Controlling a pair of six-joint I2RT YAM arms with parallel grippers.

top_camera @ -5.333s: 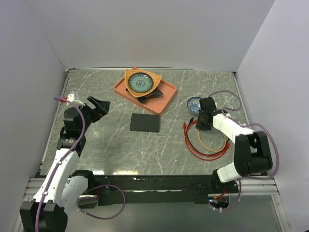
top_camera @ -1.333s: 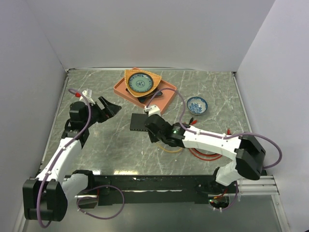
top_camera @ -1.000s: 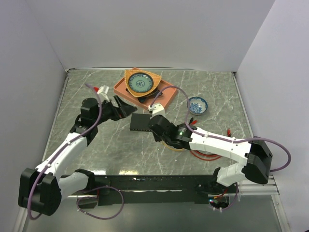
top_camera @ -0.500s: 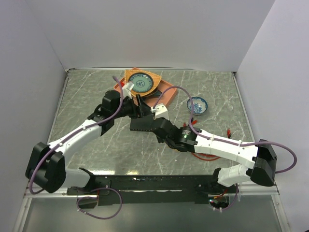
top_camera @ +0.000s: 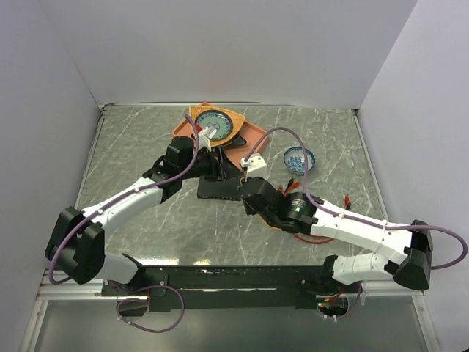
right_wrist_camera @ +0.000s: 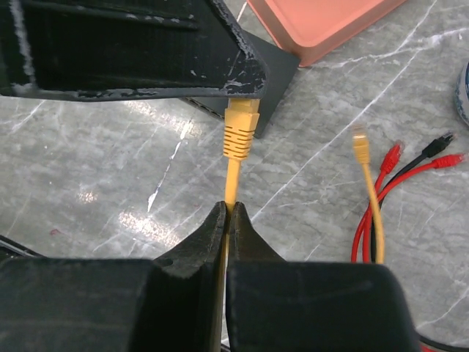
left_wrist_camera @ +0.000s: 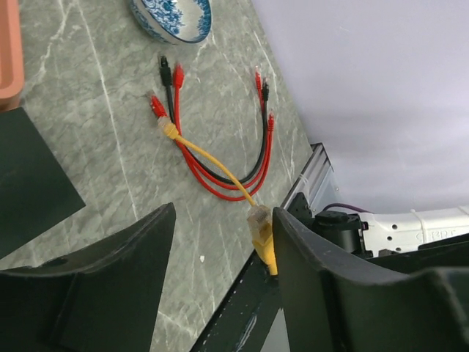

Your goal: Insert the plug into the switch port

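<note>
The yellow plug [right_wrist_camera: 240, 128] stands up from my right gripper [right_wrist_camera: 228, 207], which is shut on its yellow cable just below it. My left gripper [left_wrist_camera: 223, 213] is open around the same plug [left_wrist_camera: 262, 236], which lies close against its right finger [left_wrist_camera: 322, 279]. A left finger [right_wrist_camera: 132, 51] lies across the top of the right wrist view, over the plug's tip. The flat black switch [top_camera: 218, 189] lies mid-table under both grippers, one corner [right_wrist_camera: 275, 73] showing behind the plug. Its ports run along its near edge.
An orange tray [top_camera: 253, 139] with a patterned plate [top_camera: 214, 126] stands behind the switch. A blue bowl [top_camera: 299, 158] sits to the right. Red, black and yellow cables [left_wrist_camera: 220, 176] loop on the marble beside the right arm, a second yellow plug [right_wrist_camera: 360, 147] among them.
My left arm has swung right from the table's left side to the switch and its jaws have narrowed around the plug. My right gripper carried the yellow plug from the cable pile to the switch.
</note>
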